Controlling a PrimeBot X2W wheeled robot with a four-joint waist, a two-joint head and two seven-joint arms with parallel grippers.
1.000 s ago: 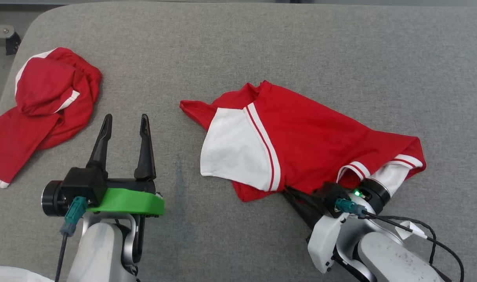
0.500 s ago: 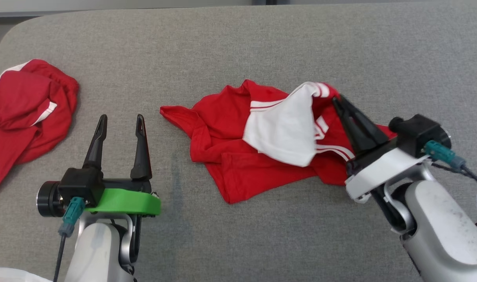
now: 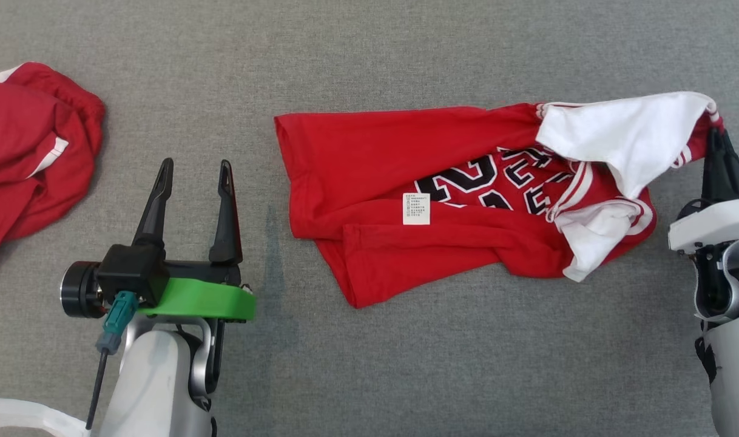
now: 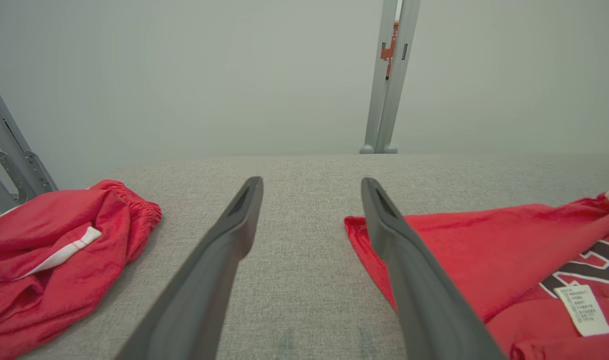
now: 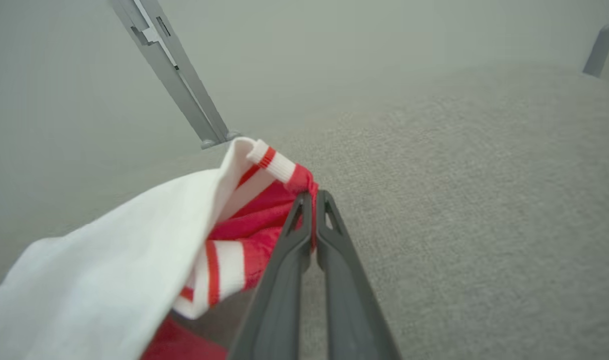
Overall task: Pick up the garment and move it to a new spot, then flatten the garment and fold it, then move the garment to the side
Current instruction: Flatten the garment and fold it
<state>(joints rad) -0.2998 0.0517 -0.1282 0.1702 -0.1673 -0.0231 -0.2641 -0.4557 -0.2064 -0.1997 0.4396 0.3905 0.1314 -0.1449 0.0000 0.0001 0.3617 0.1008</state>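
In the head view, the red garment [image 3: 466, 200] is seen stretched across the middle and right of the grey counter [image 3: 406, 364]. Its long axis runs left to right, with the hem toward the centre of the frame and the white sleeve end lifted to the upper right. There a trimmed edge is pinched between the fully closed fingers of the right hand [image 3: 718, 142], and the corner is judged to be held up and outward so that the cloth is pulled straight for flattening. The lower edge is folded over, and a white label [image 3: 416, 208] is turned up beside black numerals. The left hand [image 3: 193, 167] is shown spread wide and empty at the lower left, apart from the cloth, apparently in readiness for the hem. A red bundle [image 3: 23, 139] is seen heaped at the left edge. In the left wrist view, the parted fingers of the left hand [image 4: 309, 182] are shown over bare counter, with the garment [image 4: 459, 240] spread at the right of the frame. In the right wrist view, a red fold beside the striped cuff is seen clamped at the tips of the right hand [image 5: 312, 195], with white fabric trailing to the lower left.
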